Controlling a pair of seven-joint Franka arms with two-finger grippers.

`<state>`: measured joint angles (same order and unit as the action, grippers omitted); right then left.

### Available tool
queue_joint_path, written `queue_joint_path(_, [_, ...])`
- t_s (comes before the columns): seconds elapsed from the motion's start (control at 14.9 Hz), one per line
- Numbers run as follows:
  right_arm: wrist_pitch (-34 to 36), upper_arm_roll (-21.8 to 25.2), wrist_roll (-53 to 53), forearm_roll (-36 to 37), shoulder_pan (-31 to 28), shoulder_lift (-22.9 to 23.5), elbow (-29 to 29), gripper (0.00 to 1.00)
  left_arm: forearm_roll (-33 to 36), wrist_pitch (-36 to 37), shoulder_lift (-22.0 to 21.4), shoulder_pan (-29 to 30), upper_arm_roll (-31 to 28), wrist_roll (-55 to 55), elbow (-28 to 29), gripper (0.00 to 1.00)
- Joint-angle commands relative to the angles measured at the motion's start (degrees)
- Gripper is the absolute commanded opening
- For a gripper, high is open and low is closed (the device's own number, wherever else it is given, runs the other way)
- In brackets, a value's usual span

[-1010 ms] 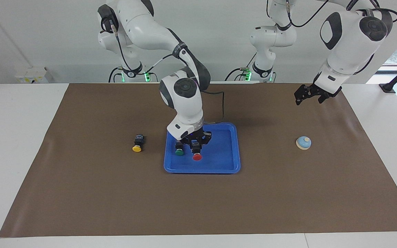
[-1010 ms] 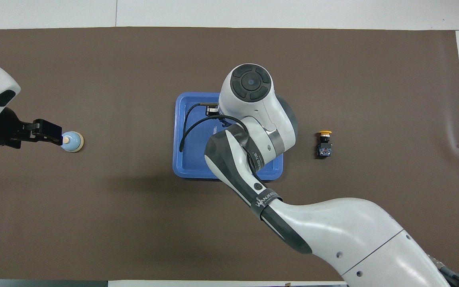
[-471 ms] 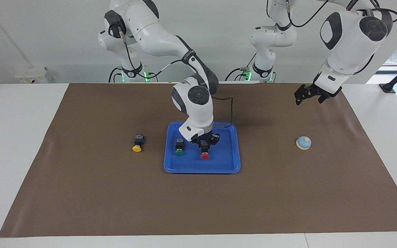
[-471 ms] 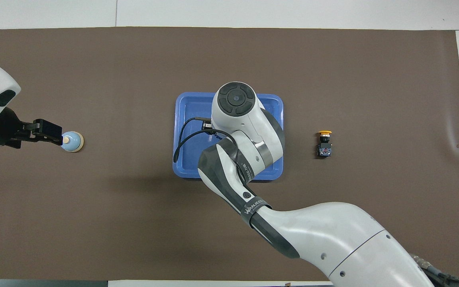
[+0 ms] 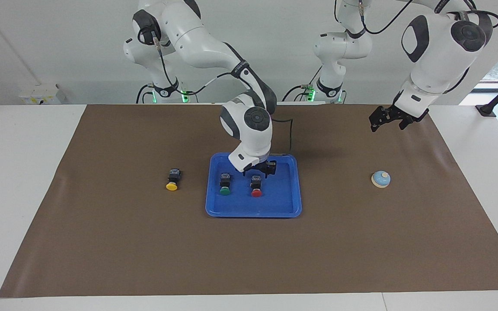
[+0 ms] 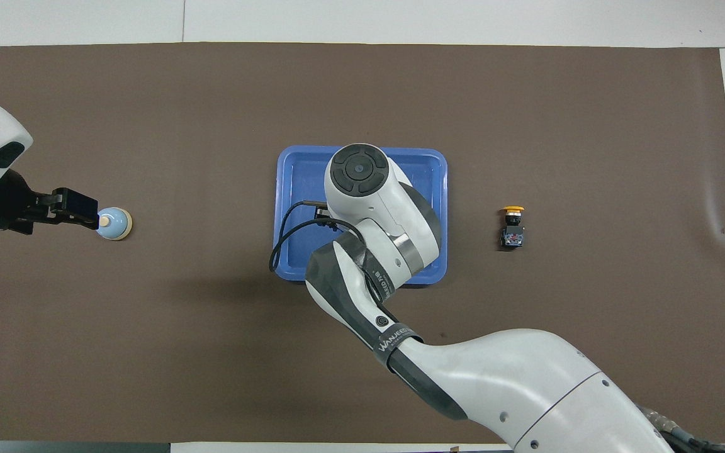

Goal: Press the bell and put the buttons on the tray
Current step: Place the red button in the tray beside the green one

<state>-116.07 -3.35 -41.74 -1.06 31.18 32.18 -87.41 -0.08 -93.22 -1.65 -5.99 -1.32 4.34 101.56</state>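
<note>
Brown mat covers my table [image 5: 37, 207]. My right hand [image 5: 257, 169] hangs spread over the tray [image 5: 290, 203], above the red button [image 5: 256, 189]. My left hand [image 5: 386, 120] waits spread, up over the mat.

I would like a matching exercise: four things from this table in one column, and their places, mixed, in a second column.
Things:
1. red button
2. yellow button
3. bell
4. right gripper

Places:
A. on the mat toward the left arm's end
B. over the tray, above the red button
C. on the mat beside the tray
D. in the tray beside the green button

Pairs: 1-D, 2-C, 3-A, 4-B
</note>
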Motion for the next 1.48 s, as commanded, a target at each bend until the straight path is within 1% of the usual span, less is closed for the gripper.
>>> queue_joint_path(0.0, [4.4,0.2,4.4,0.4,-3.9,-4.9,0.3,1.0,-0.6,0.6,-0.7,0.1,-0.1,0.1,-0.1,1.0])
queue_joint_path(0.2, [6.5,0.4,10.8,0.4,-8.6,-10.0,-1.5,1.0,-0.6,0.6,-0.7,0.1,-0.2,0.1,-0.1,1.0])
queue_joint_path(0.4, [5.9,0.4,13.2,0.4,-13.8,-15.9,-9.4,1.0,-0.7,0.6,-0.7,0.1,-0.2,0.1,-0.1,1.0])
queue_joint_path(0.47, [5.4,0.5,13.7,0.4,-16.0,-17.1,-11.7,1.0,-0.6,0.6,-0.7,0.1,-0.2,0.1,-0.1,1.0])
queue_joint_path(0.61, [5.2,0.4,14.6,0.4,-20.9,-18.0,-14.6,1.0,-0.6,0.6,-0.7,0.1,-0.2,0.1,-0.1,1.0])
queue_joint_path(0.67, [4.1,0.4,15.4,0.3,-21.6,-19.2,-17.3,1.0,-0.7,0.6,-0.8,0.1,-0.2,0.1,-0.1,1.0])
queue_joint_path(0.74, [0.4,0.4,14.8,0.2,-21.7,-20.5,-21.8,1.0,-0.7,0.6,-0.7,0.1,-0.2,0.1,-0.1,1.0])
queue_joint_path(0.88, [-7.8,0.4,14.5,0.1,-24.6,-22.4,-29.2,1.0,-0.6,0.6,-0.7,0.1,-0.2,0.1,-0.1,1.0])
queue_joint_path(0.94, [-9.5,0.4,14.6,-0.1,-25.1,-23.0,-31.1,1.0,-0.6,0.6,-0.7,0.1,-0.1,0.1,-0.1,1.0])
queue_joint_path(1.14, [-10.5,0.3,14.4,-1.3,-24.6,-24.2,-34.3,1.0,-0.6,0.6,-0.7,0.1,-0.2,0.1,-0.1,1.0])
queue_joint_path(1.41, [-15.6,0.2,15.5,-1.4,-24.9,-24.6,-39.5,1.0,-0.7,0.6,-0.7,0.1,-0.2,0.1,-0.1,1.0])
